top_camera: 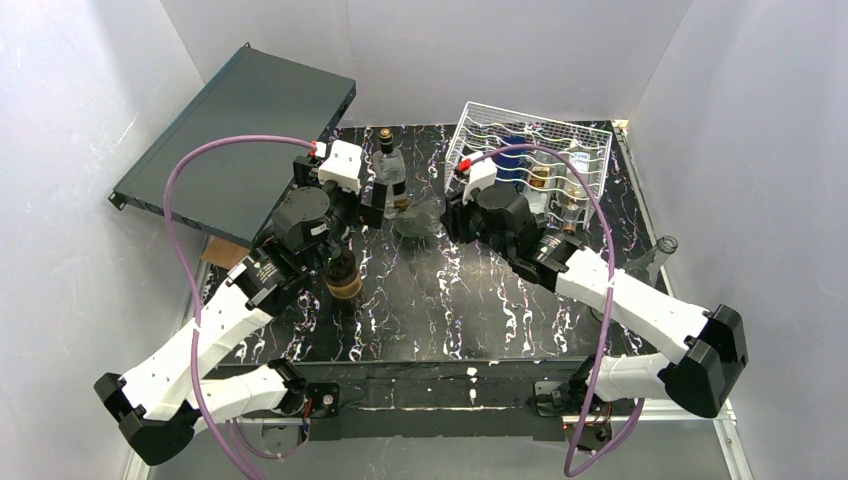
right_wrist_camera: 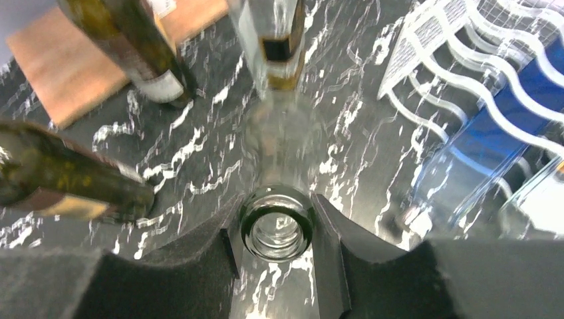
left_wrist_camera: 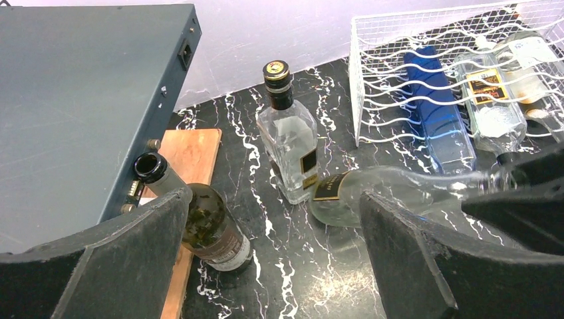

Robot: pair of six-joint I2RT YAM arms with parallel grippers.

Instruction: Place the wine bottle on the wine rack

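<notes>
Plain white walls [top_camera: 500, 60] on 3 sides, black marble-look table [top_camera: 440, 310] w/ white veins, even light

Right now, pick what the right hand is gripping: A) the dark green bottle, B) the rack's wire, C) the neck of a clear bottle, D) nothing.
C: the right wrist view shows the right hand with its fingers closed on either side of the clear bottle at its open neck.

Table [top_camera: 440, 310]: black marble top with white veining.
Case [top_camera: 240, 140]: flat, dark teal metal, tilted over the back left corner.
Board [left_wrist_camera: 193, 153]: bare wood, beside the case.
Square bottle [left_wrist_camera: 292, 149]: clear glass, upright, black-and-gold cap.
Green bottle [left_wrist_camera: 206, 226]: dark, uncapped, at the board's edge (upright or leaning is unclear).
Blue bottle [left_wrist_camera: 439, 113]: lying flat, back right, just beside a clear labelled bottle [left_wrist_camera: 495, 100].
</notes>
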